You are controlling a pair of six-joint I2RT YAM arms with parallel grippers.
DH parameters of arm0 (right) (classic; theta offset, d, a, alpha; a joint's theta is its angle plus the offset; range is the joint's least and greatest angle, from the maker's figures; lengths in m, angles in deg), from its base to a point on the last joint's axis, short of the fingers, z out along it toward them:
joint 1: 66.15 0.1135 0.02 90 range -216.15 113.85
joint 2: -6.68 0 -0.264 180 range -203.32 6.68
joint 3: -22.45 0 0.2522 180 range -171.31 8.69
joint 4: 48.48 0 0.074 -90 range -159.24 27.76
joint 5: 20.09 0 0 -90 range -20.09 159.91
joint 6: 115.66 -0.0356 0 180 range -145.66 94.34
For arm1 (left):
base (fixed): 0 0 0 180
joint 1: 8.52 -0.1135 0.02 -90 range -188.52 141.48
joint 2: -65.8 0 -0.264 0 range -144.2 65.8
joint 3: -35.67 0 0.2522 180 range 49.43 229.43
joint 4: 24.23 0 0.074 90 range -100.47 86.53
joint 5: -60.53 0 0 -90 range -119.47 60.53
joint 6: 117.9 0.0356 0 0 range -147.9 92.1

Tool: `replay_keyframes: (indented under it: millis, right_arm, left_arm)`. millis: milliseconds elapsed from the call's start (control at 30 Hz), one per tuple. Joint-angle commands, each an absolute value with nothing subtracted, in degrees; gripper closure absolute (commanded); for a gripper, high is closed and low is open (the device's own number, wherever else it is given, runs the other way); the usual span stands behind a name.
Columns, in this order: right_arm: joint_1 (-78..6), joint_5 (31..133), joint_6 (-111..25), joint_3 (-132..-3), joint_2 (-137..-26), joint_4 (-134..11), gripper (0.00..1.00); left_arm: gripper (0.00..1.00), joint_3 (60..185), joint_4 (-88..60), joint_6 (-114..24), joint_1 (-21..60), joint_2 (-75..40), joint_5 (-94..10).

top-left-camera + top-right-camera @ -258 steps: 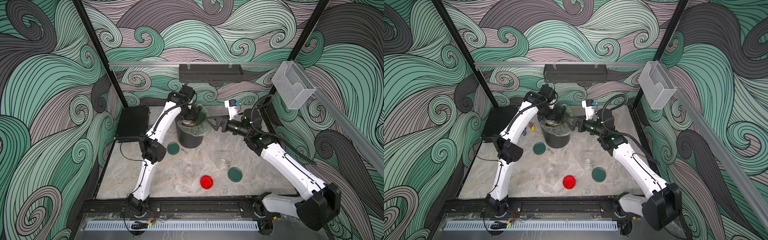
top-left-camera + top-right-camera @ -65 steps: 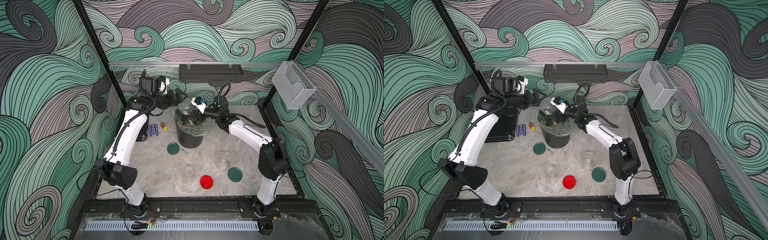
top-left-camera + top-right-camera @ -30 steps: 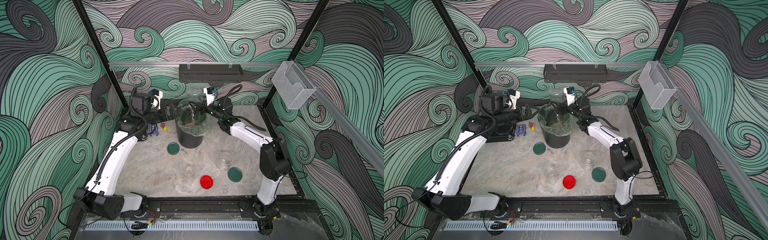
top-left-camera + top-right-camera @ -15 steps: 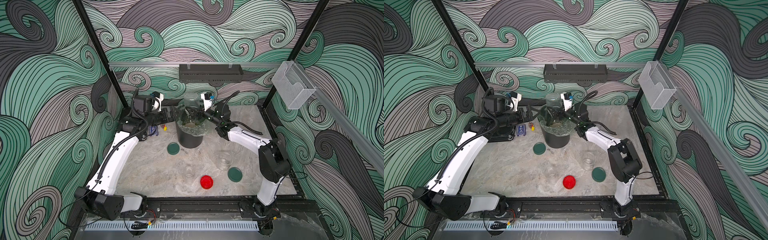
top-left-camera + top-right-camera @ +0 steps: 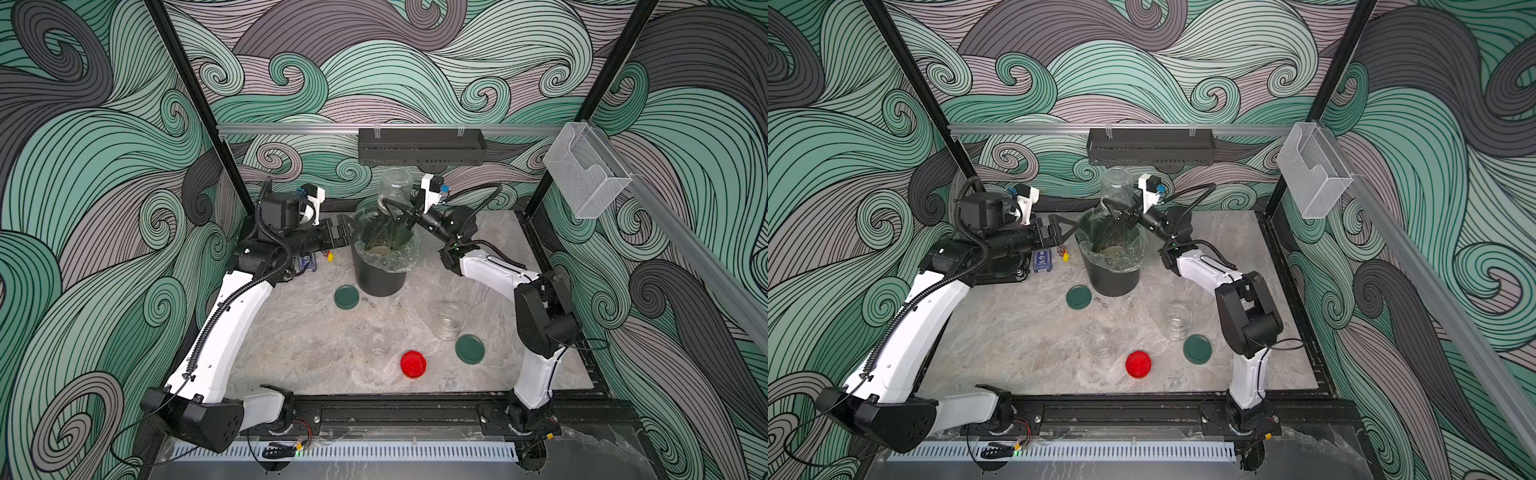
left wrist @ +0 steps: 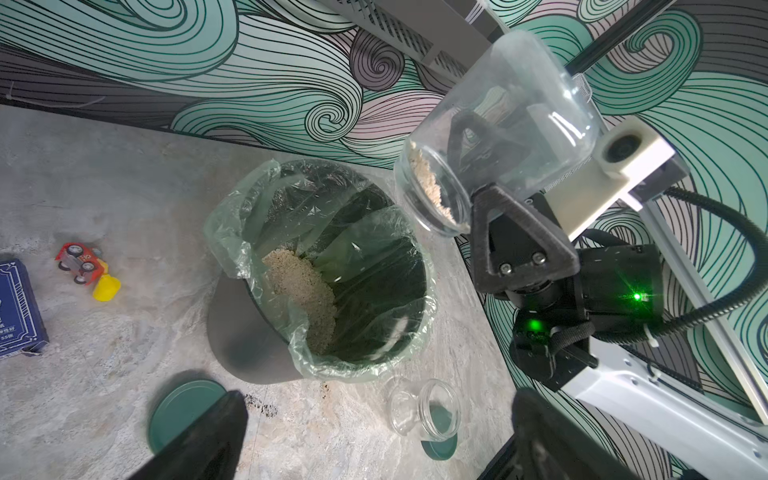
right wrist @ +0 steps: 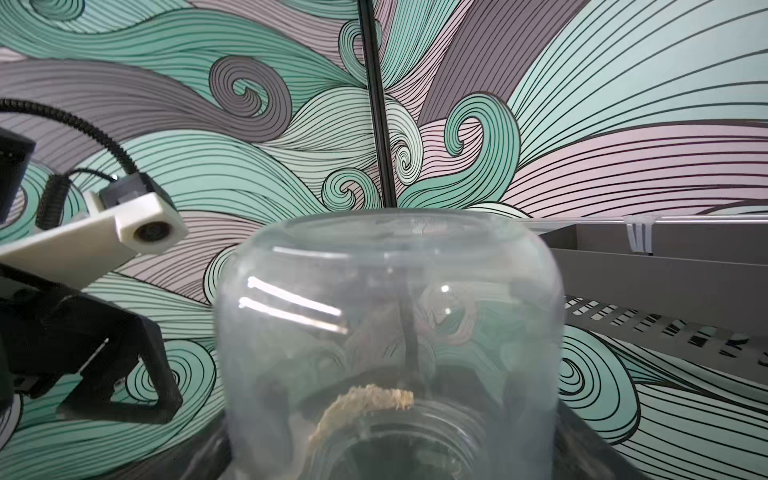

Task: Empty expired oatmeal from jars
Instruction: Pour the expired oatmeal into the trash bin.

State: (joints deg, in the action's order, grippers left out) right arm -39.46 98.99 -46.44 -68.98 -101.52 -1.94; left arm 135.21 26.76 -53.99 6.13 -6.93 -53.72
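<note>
**Camera layout.** Both top views give me a high look down from the front of the cell, nearly alike, taking in the whole table [image 5: 299,332]. My left wrist camera looks steeply down into the bin [image 6: 245,332] from close by. My right wrist camera faces the wall [image 7: 582,83], pressed near the upturned jar [image 7: 386,291]. All four views share that jar.

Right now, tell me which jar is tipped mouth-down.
The jar in the right gripper, above the bin. The short jar and the small jar stand upright.
</note>
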Motion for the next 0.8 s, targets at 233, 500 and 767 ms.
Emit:
replay_keyframes:
  millis: [233,500,767]
  right_arm:
    - [-38.7,90.8,-69.0,-63.8,-99.1,6.6,0.75]
    - [-37.3,91.2,-63.9,-61.8,-97.6,4.8,0.75]
    - [-36.1,94.2,-47.8,-65.0,-94.3,-6.9,0.71]
  left_arm:
    - [0.01,135.1,25.1,-53.7,5.7,-5.8,-54.7]
    - [0.01,134.5,25.0,-54.1,5.7,-5.1,-54.8]
    - [0.01,134.4,25.5,-53.6,5.7,-4.3,-54.4]
